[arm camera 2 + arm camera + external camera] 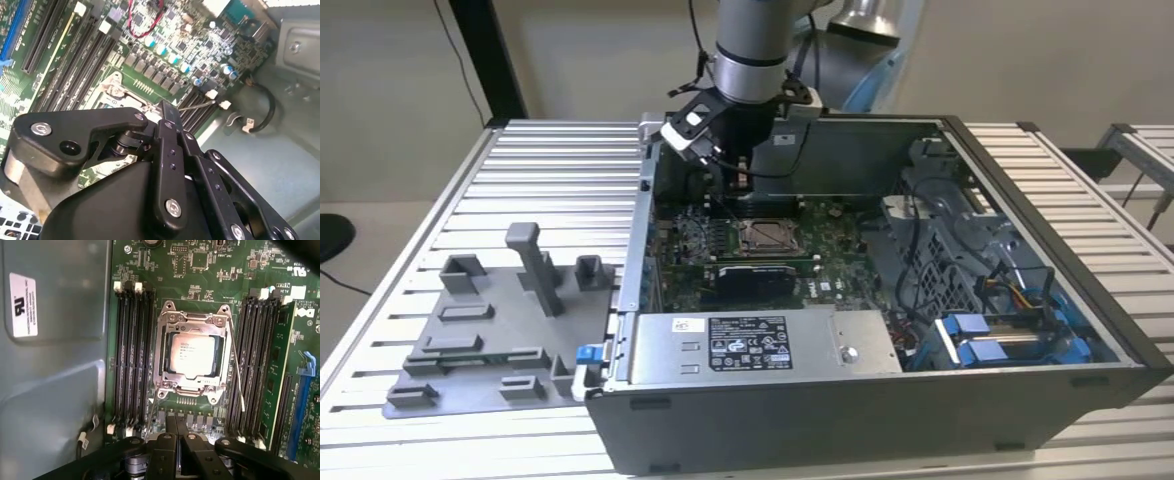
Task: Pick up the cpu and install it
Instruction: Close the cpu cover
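Gripper [176,422] pressed together, empty, just beside the cpu [192,355] seated in its socket; drifting low, it could snag the thin socket lever [236,365].

surface: slatted metal table [547,170] | on it: open computer case [854,425], grey fixture tray [467,352] beside it

Your count: cpu [194,354] ×1 | socket frame [192,318] ×1 | memory-slot banks [134,360] ×2 | computer case [881,425] ×1 | power supply box [747,345] ×1 | grey fixture tray [480,338] ×1 | arm [754,45] ×1 | gripper [176,420] ×1
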`<state>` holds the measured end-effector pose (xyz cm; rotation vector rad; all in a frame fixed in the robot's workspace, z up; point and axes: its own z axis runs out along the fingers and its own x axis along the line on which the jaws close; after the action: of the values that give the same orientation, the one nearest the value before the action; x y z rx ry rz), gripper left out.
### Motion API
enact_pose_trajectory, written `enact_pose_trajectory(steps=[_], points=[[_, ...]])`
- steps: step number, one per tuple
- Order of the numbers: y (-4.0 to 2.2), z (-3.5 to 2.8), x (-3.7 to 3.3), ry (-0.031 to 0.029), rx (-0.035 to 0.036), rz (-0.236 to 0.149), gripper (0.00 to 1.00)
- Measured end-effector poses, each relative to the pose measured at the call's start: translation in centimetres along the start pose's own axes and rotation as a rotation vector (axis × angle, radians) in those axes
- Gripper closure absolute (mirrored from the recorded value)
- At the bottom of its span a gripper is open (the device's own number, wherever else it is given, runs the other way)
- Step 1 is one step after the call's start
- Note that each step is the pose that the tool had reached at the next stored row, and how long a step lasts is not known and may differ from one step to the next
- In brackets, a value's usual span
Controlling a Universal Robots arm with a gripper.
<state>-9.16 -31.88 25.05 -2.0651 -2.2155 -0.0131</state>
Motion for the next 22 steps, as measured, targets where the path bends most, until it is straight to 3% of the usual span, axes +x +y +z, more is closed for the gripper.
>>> enact_pose_trajectory(steps=[11,22], points=[[-0.99,-1.96,0.24,-0.0004,-0.0051,0.0,1.0],[-3.04,-1.91,0.67,-0.0013,-0.0165,-0.001,1.0]])
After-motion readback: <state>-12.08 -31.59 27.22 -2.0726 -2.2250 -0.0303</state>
